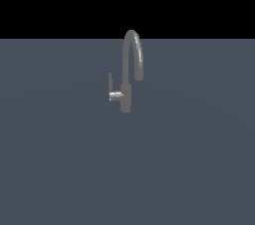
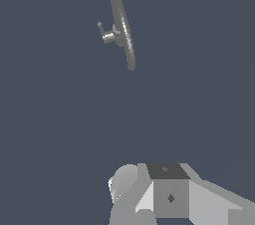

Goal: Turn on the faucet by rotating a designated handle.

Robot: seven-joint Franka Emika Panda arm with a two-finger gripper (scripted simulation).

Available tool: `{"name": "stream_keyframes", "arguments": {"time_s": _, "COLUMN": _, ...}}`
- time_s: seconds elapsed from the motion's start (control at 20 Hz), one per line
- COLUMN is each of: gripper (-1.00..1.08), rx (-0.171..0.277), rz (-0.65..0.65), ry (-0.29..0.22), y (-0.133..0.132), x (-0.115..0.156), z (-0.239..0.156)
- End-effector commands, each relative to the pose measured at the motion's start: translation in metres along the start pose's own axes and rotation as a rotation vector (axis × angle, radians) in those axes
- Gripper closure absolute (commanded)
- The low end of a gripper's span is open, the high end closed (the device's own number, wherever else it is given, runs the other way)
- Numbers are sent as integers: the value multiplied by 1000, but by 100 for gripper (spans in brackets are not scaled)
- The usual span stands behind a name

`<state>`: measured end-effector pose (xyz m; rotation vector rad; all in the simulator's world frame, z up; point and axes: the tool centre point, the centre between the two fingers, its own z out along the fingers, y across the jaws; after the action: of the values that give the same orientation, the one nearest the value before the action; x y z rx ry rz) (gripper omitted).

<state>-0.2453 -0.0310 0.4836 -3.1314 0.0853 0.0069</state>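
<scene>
faucet (image 1: 126, 94) stands upright on the grey floor (image 1: 189, 169), its handle (image 1: 110, 85) pointing up. my gripper (image 2: 167, 194) hangs well apart; i cannot tell its jaws' state.

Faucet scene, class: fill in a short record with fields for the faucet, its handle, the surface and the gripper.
faucet: grey metallic, upright, arched spout
handle: thin flat lever pointing up, on a stub on the exterior view's left of the body
surface: plain blue-grey floor
gripper: fingers show at the bottom of the wrist view, apart from the faucet
</scene>
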Motion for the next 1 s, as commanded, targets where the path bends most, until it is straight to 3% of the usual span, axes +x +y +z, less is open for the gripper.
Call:
{"name": "stream_keyframes", "arguments": {"time_s": 0.0, "gripper": 108, "rx": 0, "rz": 2, "ry": 3, "y": -1, "x": 0, "z": -1}}
{"name": "stream_keyframes", "arguments": {"time_s": 0.45, "gripper": 108, "rx": -3, "rz": 75, "ry": 86, "y": -13, "x": 0, "z": -26}}
{"name": "stream_keyframes", "arguments": {"time_s": 0.95, "gripper": 108, "rx": -18, "rz": 255, "ry": 292, "y": -54, "x": -2, "z": -82}}
